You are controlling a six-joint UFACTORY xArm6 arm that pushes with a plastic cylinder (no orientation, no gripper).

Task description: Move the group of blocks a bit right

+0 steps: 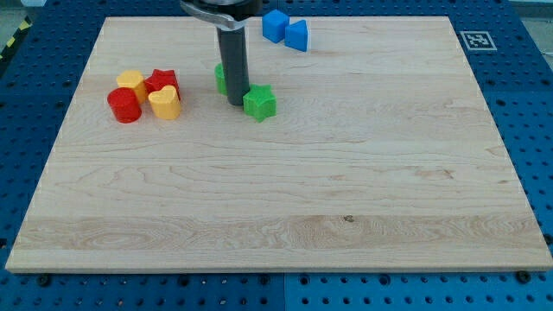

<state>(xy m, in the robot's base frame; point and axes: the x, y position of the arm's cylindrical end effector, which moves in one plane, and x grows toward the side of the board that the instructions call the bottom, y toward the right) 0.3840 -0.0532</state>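
Take the green star block (259, 102) as your landmark: your tip (237, 104) stands just to its left in the view, close beside it and possibly touching, though you cannot tell contact from here. There is no gripper on this arm, only the dark rod, so nothing is being held and there is no opening to report. A second green block (221, 78), its shape mostly hidden behind the rod, sits up and to the left of the star. Which group the task means is not certain; the tightest cluster lies well to the star's left: a red cylinder (123, 105), a yellow heart-like block (164, 102), a red star-like block (161, 81) and a yellow block (130, 82), all touching or nearly so. Two blue blocks (284, 29) rest together above and to the right of the star, near the top edge of the wooden board (346, 216). Judging by the rod's position, you appear to be at the start of a push on the green pair. If so, the next move calls for a short slide rightward, keeping the tip centred on the star so it does not spin away, then returning for the hidden green block.
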